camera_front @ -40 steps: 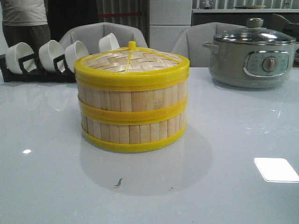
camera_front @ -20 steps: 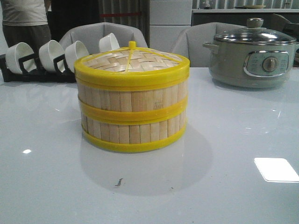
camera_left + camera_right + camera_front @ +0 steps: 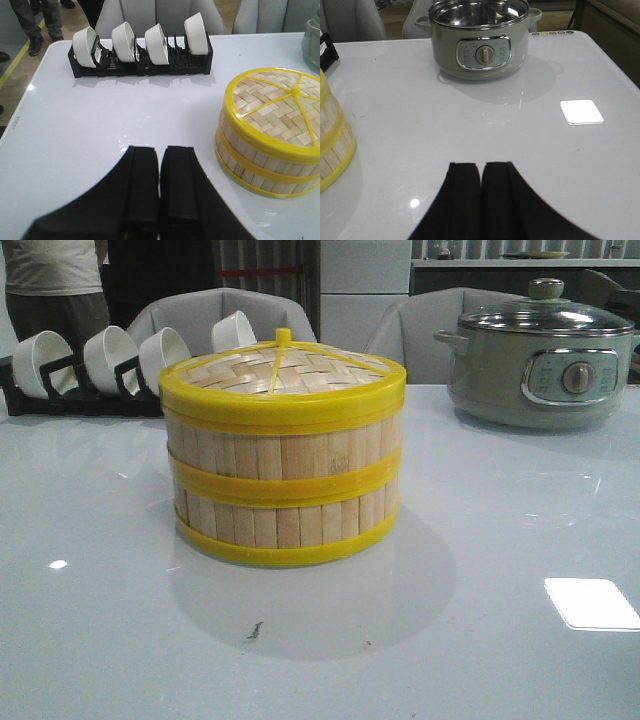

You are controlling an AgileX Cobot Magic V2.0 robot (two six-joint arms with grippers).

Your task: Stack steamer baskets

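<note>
Two steamer baskets stand stacked in the middle of the white table: the upper basket (image 3: 283,453) on the lower basket (image 3: 285,523), with a flat woven lid (image 3: 283,373) on top. The stack also shows in the left wrist view (image 3: 265,160), and its edge shows in the right wrist view (image 3: 331,150). My left gripper (image 3: 160,150) is shut and empty, above the table to the left of the stack. My right gripper (image 3: 481,166) is shut and empty, above the table to the right of the stack. Neither gripper shows in the front view.
A black rack with several white bowls (image 3: 100,365) stands at the back left, also in the left wrist view (image 3: 140,47). A grey electric pot with a glass lid (image 3: 540,355) stands at the back right, also in the right wrist view (image 3: 480,40). Chairs and a person stand behind the table.
</note>
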